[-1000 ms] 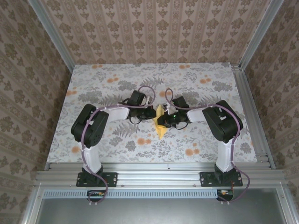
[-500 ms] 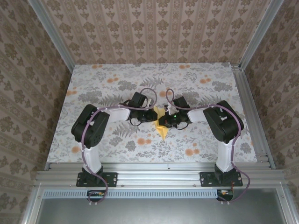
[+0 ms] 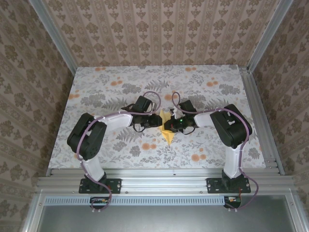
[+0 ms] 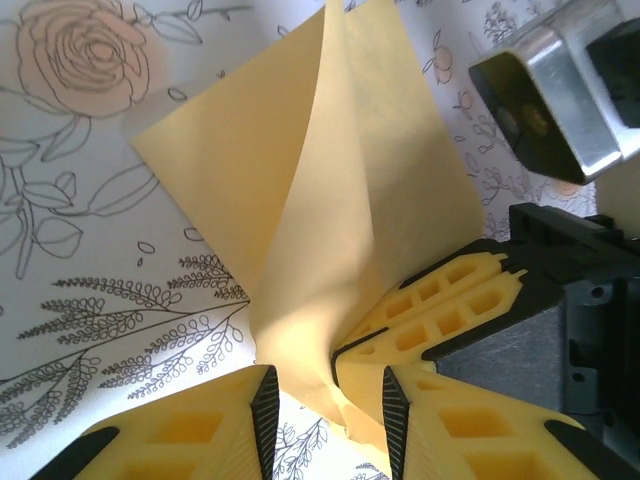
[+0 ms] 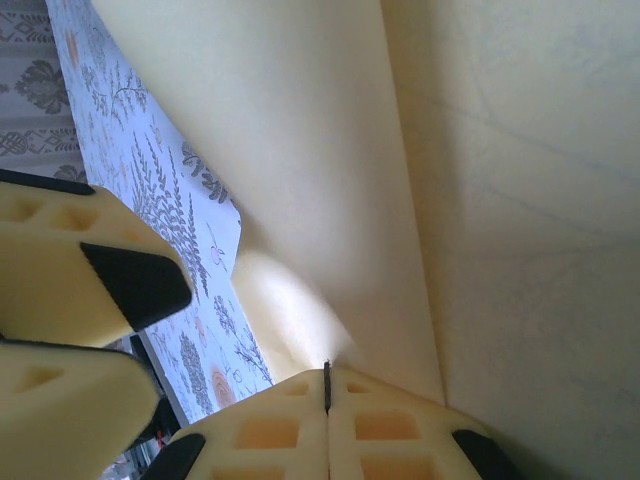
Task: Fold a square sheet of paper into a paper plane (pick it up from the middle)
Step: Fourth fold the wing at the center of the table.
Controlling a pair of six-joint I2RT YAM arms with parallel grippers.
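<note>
Since 1 second ago, the left arm has lowered its elbow toward the near-left, and its jaws, which were closed, now stand apart. The left gripper (image 4: pixel 328 410) is spread, with a clear gap between the pads. The lower edge of the sheet (image 4: pixel 330 180) hangs in this gap, and we see no pad pressing on it.

The right gripper (image 5: pixel 326 400) is pressed together and pinches the sheet at its lower fold, so the sheet is carried by this arm alone. The sheet is half folded. It stands up from the table (image 3: pixel 96 92) between the 2 grippers at the middle, and 1 corner lies flat on the flower print.

From above, its long axis runs from near to far, and the 2 grippers meet it from the left and the right, across this axis. The left gripper is just beside the sheet on its left face, and the right one touches it.

We judge that the coming move depends on this: the left jaws must find a new place along the crease while the right pinch keeps the fold.
</note>
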